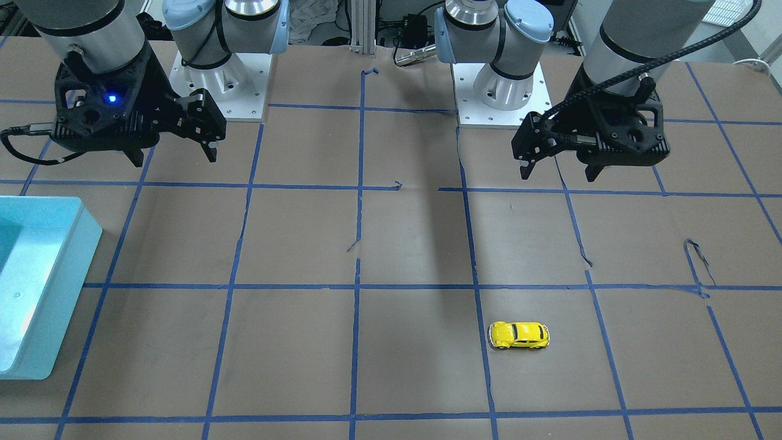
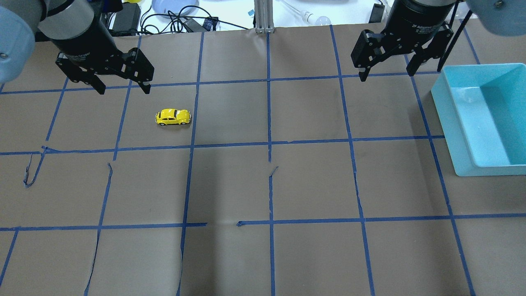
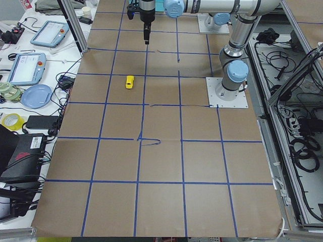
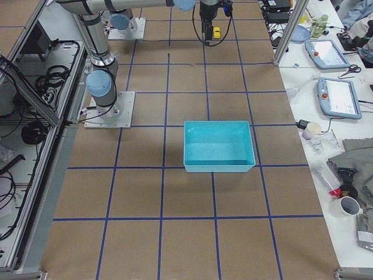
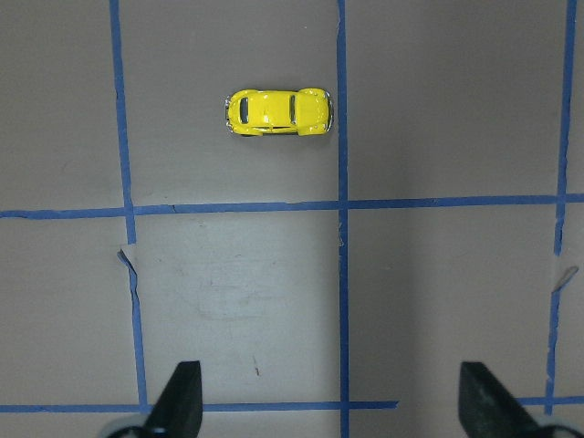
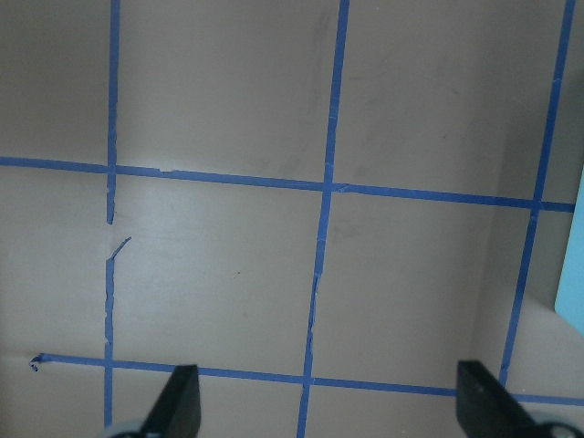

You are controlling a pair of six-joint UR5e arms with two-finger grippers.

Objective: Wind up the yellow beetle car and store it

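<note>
Yellow beetle car (image 2: 173, 117) is sitting on taped-grid table (image 2: 312, 185), just beside left gripper (image 2: 123, 88), which is hovering wide open w/ nothing held. Right gripper (image 2: 386, 75) is hanging wide open & empty nr teal bin (image 2: 446, 127).

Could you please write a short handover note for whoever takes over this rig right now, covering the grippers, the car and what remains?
Left gripper: open, empty, above the table.
Right gripper: open, empty, above the table beside the blue bin.
Yellow beetle car: on its wheels on the table, on the left arm's side, just ahead of the left gripper, touched by nothing.
Blue bin: on the right arm's side; nothing shows in it.
Done: nothing visible; the car is not stored.
Left: grasp the car, wind it up, put it in the bin. The left arm looks the nearer one to start.
</note>
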